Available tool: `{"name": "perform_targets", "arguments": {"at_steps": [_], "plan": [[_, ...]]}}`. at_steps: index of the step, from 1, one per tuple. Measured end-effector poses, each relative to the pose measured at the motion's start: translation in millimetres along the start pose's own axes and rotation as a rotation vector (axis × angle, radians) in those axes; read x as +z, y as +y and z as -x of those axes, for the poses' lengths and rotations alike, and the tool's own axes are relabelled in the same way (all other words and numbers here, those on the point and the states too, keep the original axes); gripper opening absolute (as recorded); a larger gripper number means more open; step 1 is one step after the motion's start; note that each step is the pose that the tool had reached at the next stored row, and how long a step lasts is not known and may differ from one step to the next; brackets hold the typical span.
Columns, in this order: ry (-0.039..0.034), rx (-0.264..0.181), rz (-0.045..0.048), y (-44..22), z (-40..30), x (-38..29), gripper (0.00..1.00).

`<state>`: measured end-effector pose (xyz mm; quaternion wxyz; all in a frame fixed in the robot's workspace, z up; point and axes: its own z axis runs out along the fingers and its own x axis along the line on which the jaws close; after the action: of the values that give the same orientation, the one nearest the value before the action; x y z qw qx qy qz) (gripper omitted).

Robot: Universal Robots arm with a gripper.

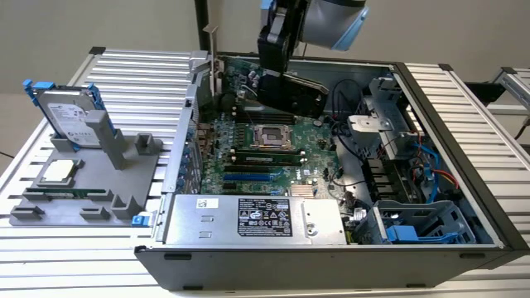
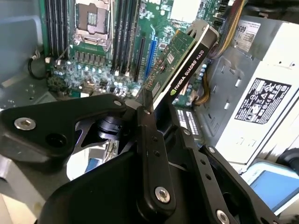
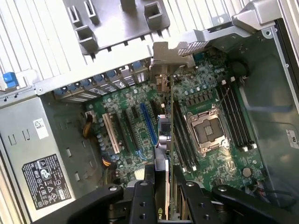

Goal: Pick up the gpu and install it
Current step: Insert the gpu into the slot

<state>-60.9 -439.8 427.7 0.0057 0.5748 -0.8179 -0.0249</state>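
Gripper [image 3: 164, 184] clamped on gpu [image 2: 180, 53] inside the open case

Both black fingers [image 3: 141, 196] are closed against the two faces of the card. They hold it on edge, with the board and its black cooler between them. In the second wrist view the green circuit face and the black edge run away from the pincer, tilted over the motherboard [image 2: 100, 70]. In the first wrist view the card appears edge-on between the blue expansion slot [image 3: 148, 123] and the processor socket [image 3: 208, 130]. Its silver end bracket [image 3: 174, 50] reaches the slotted rear wall of the case [image 1: 485, 205]. In the exterior view the card hangs under the arm above the board, toward the far side of the case. The bracket rises above the case rim there. The card's lower edge does not touch a slot.
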Motion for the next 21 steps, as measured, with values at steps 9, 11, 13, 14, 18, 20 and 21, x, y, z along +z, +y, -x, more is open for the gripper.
{"name": "perform_targets", "arguments": {"at_steps": [9, 11, 13, 14, 18, 20, 21], "plan": [[0.0044, -0.092, 0.0018, 0.0, 0.0, 0.0, 0.00], [0.0053, -0.112, 0.0022, 0.0, 0.0, 0.0, 0.00], [0.0064, -0.133, 0.0026, 0.0, 0.0, 0.0, 0.00], [0.0068, -0.144, 0.0028, 0.0, 0.0, 0.0, 0.00], [0.0087, -0.186, 0.0036, 0.0, 0.0, 0.0, 0.00], [0.0098, -0.207, 0.0040, 0.0, 0.0, 0.0, 0.00], [0.0103, -0.217, 0.0042, 0.0, 0.0, 0.0, 0.00]]}}
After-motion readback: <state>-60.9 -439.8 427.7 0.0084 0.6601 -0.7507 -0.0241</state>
